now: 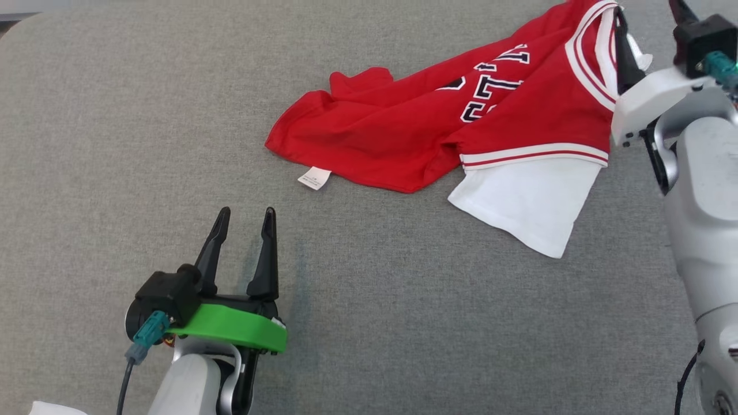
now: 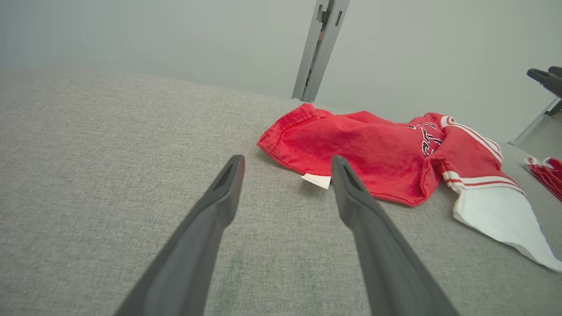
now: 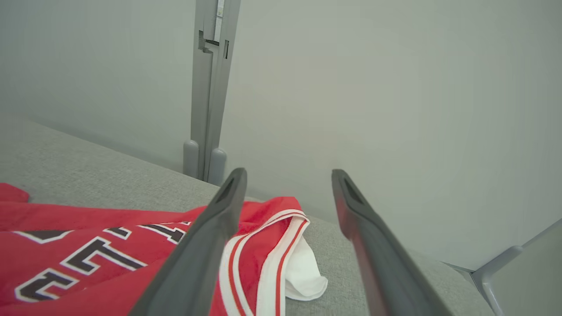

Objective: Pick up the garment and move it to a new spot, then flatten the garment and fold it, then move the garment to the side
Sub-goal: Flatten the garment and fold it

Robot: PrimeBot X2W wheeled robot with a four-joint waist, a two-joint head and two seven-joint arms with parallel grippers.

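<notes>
The garment (image 1: 403, 127), a red jersey with black-and-white lettering, white trim and a white sleeve, lies crumpled on the grey fabric surface (image 1: 115, 115) at the upper right. My right gripper (image 1: 648, 17) hangs over its striped collar end, open, with nothing between the fingers. In the right wrist view that gripper (image 3: 288, 175) stands just above the garment's (image 3: 88, 250) trimmed edge. My left gripper (image 1: 246, 213) rests open at the lower left, a short way from the garment's hem. Seen from the left wrist, the left gripper (image 2: 286, 161) points at the garment (image 2: 364, 153).
A white care label (image 1: 314, 177) sticks out from the hem nearest my left gripper. A grey post (image 3: 210, 87) rises behind the surface against a pale wall. A red striped bit of cloth (image 2: 546, 173) shows at the left wrist view's right edge. Bare grey fabric spreads left and front.
</notes>
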